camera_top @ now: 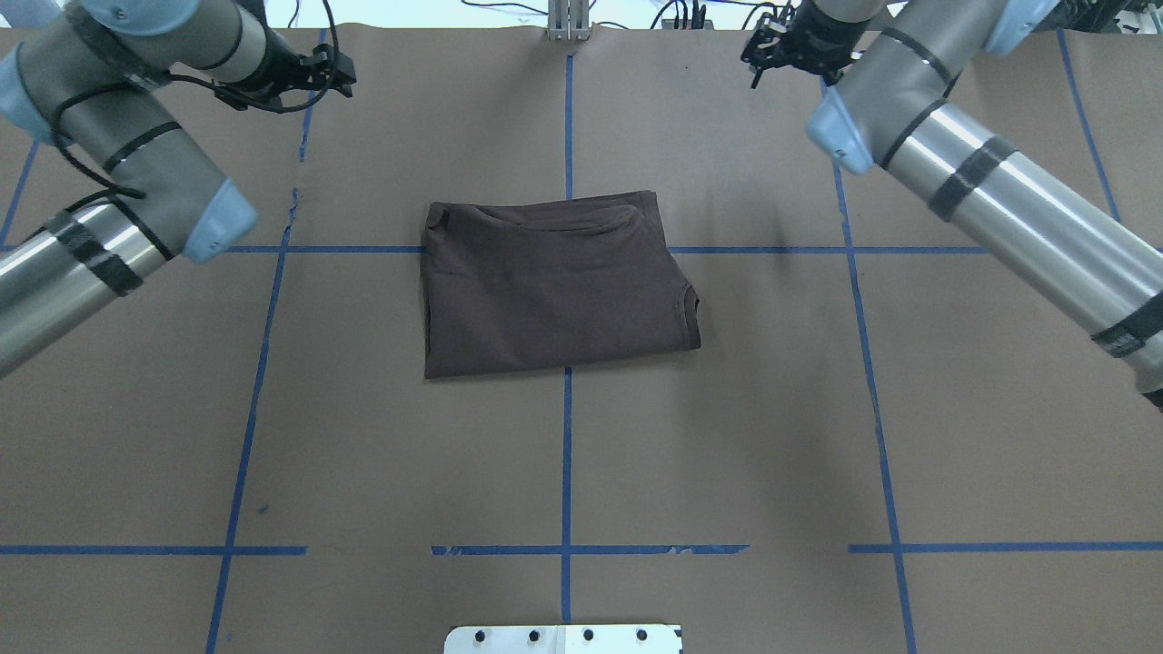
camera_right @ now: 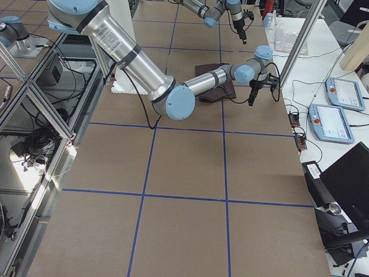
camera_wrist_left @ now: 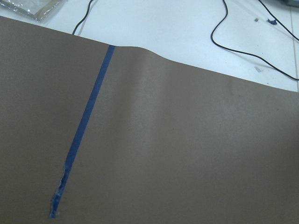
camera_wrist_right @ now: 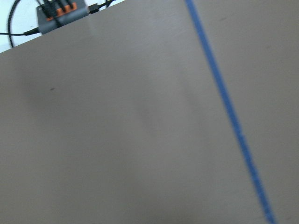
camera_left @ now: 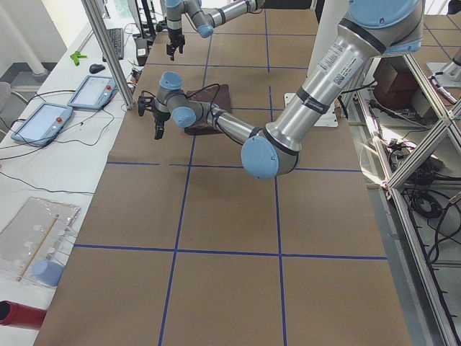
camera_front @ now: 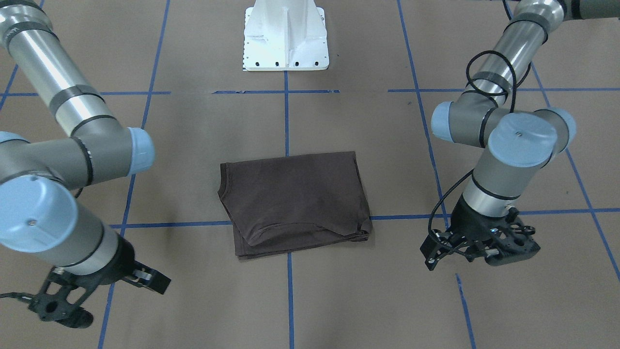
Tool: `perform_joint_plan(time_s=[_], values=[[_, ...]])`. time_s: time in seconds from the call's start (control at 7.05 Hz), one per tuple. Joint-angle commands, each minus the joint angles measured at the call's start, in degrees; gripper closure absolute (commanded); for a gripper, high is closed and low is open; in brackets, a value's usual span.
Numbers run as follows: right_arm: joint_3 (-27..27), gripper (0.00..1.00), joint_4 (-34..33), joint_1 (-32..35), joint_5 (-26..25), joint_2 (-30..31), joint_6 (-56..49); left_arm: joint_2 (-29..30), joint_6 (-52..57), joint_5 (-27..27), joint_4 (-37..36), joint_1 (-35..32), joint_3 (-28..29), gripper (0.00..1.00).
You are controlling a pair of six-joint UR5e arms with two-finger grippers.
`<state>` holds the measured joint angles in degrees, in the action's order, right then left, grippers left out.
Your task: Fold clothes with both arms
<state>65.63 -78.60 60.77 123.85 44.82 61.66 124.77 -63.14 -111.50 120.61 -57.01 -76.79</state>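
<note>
The dark brown T-shirt (camera_front: 295, 201) lies folded into a flat rectangle at the middle of the table, and it also shows in the overhead view (camera_top: 554, 291). Its collar edge is toward the overhead view's top. My left gripper (camera_top: 338, 74) hovers near the far edge of the table, well off the shirt's far left corner; in the front-facing view (camera_front: 477, 252) it hangs empty, jaws apart. My right gripper (camera_top: 756, 59) hovers near the far edge off the shirt's far right corner; in the front-facing view (camera_front: 97, 295) it is empty, jaws apart. Both wrist views show mostly bare brown table.
Brown table cover with a blue tape grid (camera_top: 566, 454). The white pedestal base (camera_front: 286, 36) stands at the robot's side. Beyond the far edge is a white bench with cables (camera_wrist_left: 243, 42) and teach pendants (camera_left: 43, 119).
</note>
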Motion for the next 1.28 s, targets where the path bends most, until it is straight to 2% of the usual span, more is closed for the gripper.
perform_joint_plan(time_s=[0.0, 0.14, 0.28, 0.43, 0.57, 0.71, 0.85, 0.99, 1.13], values=[[7.9, 0.00, -5.4, 8.4, 1.1, 10.6, -22.4, -11.7, 13.1, -4.8, -5.2, -6.0, -13.6, 0.00], [9.2, 0.00, -5.4, 12.1, 3.1, 15.5, -30.6, -15.6, 24.5, -4.9, -11.3, -9.2, -18.8, 0.00], [10.0, 0.00, -5.4, 16.0, 5.9, 20.3, -39.4, -19.6, 36.9, -5.0, -14.3, -13.1, -20.8, 0.00], [10.0, 0.00, -5.3, 20.3, 8.6, 25.6, -51.3, -23.6, 48.4, -5.8, -15.0, -17.6, -21.4, 0.00], [10.2, 0.00, -6.4, 25.5, 11.2, 28.5, -60.1, -24.5, 57.3, -8.5, -18.1, -21.6, -21.1, 0.00], [13.6, 0.00, -8.7, 27.9, 12.0, 32.5, -65.9, -27.4, 69.4, -10.3, -20.0, -25.4, -21.3, 0.00], [19.4, 0.00, -9.8, 29.1, 11.8, 38.1, -67.5, -30.8, 74.3, -14.4, -20.2, -29.3, -21.4, 0.00], [22.4, 0.00, -9.8, 29.1, 11.9, 42.1, -67.6, -34.4, 74.0, -17.7, -19.2, -29.5, -21.6, 0.00], [22.8, 0.00, -9.7, 29.1, 11.6, 42.1, -67.0, -34.4, 73.5, -17.6, -18.4, -29.1, -20.3, 0.00]])
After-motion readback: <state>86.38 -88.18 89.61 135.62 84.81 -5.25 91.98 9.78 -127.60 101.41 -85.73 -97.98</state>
